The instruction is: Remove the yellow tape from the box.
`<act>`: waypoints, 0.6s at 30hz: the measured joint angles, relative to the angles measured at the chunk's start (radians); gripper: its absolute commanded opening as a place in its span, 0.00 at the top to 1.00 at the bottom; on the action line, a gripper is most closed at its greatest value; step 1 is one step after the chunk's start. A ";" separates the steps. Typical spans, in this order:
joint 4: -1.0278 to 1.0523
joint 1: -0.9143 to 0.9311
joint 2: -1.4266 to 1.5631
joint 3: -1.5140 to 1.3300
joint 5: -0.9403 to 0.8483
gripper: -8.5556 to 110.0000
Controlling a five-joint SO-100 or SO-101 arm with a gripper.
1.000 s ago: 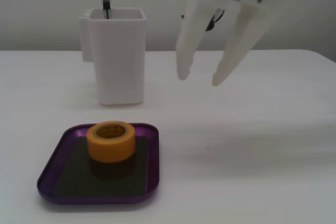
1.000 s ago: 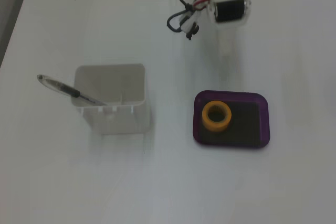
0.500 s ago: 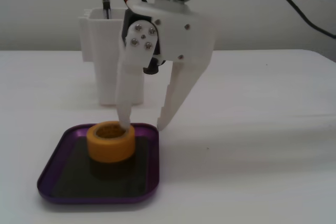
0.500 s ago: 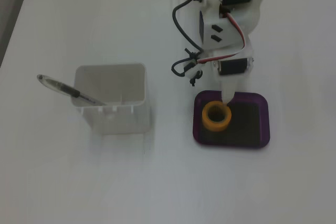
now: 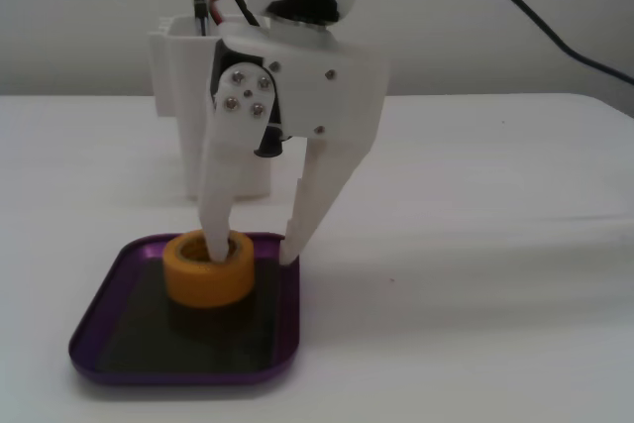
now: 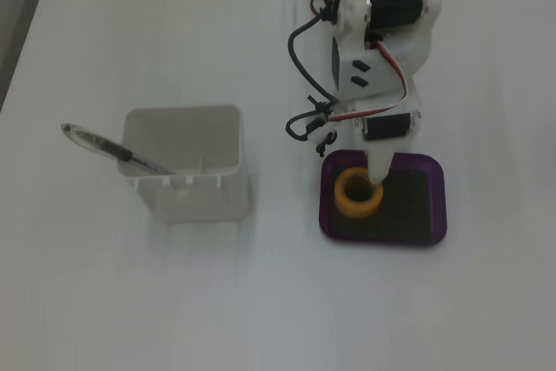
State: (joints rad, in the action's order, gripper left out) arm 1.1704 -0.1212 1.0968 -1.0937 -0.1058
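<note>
The yellow tape point(image 5: 206, 279) stands flat in the purple box point(image 5: 260, 349), toward its far left part in a fixed view. My white gripper point(image 5: 253, 250) hangs down over it, open. One finger point(image 5: 216, 230) is over the tape's rim. The other finger point(image 5: 302, 230) is outside the roll, by the box's far rim, with a gap to the tape. Seen from above in the other fixed view, the tape point(image 6: 347, 202) sits in the left half of the box point(image 6: 421, 210), and the gripper point(image 6: 372, 167) comes down from the arm over the roll's upper right edge.
A tall white container point(image 6: 187, 171) with a pen point(image 6: 109, 148) sticking out stands left of the box in the top-down fixed view, and behind the gripper in the other view point(image 5: 183, 86). Black and red cables point(image 6: 304, 67) hang by the arm. The table point(image 5: 475, 274) is white.
</note>
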 measured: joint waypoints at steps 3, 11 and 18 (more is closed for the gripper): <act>0.000 0.000 -0.017 0.015 0.000 0.83; 0.000 0.000 -0.043 0.054 0.000 0.83; 0.000 0.000 -0.043 0.054 0.000 0.83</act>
State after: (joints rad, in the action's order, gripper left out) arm 1.1704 -0.1212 1.0538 -1.0400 -0.1058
